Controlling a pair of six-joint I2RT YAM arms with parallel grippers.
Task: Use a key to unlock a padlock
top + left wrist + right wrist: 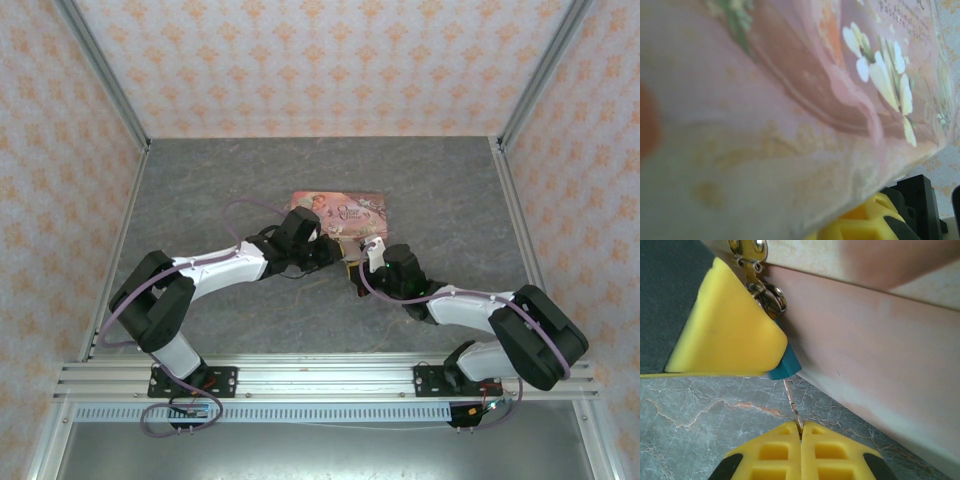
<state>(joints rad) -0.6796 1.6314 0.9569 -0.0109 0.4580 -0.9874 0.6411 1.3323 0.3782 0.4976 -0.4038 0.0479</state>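
Observation:
The small teal padlock (785,366) hangs from the metal hasp (757,270) on the front of the pink tin (880,355). One yellow finger (730,335) of my left gripper (338,254) covers most of the padlock and presses on it; the opposite finger is hidden. A thin metal key (792,400) runs from the padlock's bottom to my right gripper (801,432), which is shut on the key's end. From above, the right gripper (356,272) meets the left one at the tin's near edge. The tin's printed lid (805,100) is very close in the left wrist view, above a yellow finger (865,222).
The pink tin (340,211) lies in the middle of the grey marbled tabletop (220,190). Patterned walls stand on three sides, with metal rails along them. Both arms reach inward from the near rail (320,378).

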